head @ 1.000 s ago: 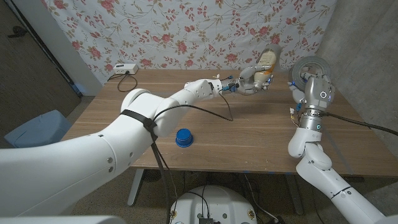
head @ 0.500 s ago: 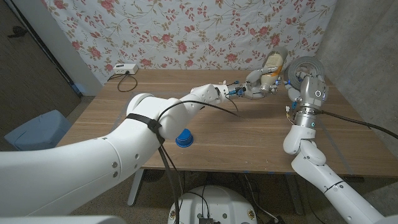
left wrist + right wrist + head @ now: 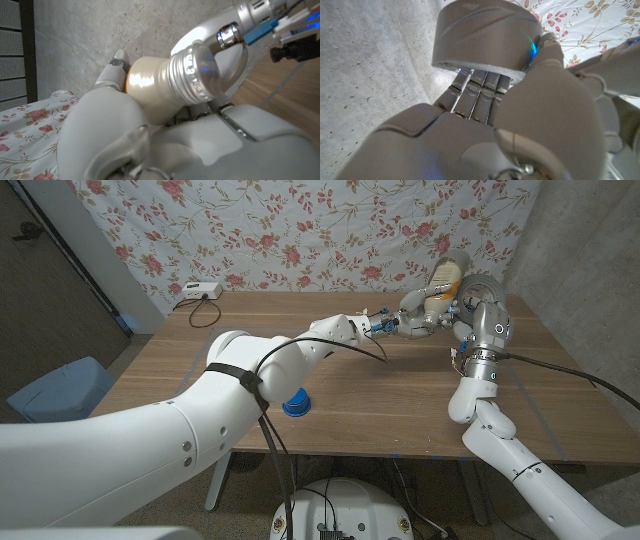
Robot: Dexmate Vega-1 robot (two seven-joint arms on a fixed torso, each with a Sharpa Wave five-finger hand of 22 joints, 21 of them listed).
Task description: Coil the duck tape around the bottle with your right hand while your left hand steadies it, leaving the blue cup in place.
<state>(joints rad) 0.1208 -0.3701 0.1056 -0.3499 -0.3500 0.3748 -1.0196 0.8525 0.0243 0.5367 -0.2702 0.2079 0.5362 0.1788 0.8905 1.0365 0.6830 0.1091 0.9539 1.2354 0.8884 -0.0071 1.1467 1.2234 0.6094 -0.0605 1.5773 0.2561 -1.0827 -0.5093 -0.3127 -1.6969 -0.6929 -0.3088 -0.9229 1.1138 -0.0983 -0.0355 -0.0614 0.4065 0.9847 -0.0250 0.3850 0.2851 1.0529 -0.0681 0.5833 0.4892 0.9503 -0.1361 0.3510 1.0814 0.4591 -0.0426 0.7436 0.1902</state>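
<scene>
From the head camera I look down across the desk (image 3: 400, 395) toward the floral cloth (image 3: 300, 230). My left wrist camera sits close behind the left hand (image 3: 150, 145), the bottle (image 3: 170, 82) near its lens; my right wrist camera crowds the right hand (image 3: 520, 125) and tape roll (image 3: 485, 37). All three share that far corner.
</scene>
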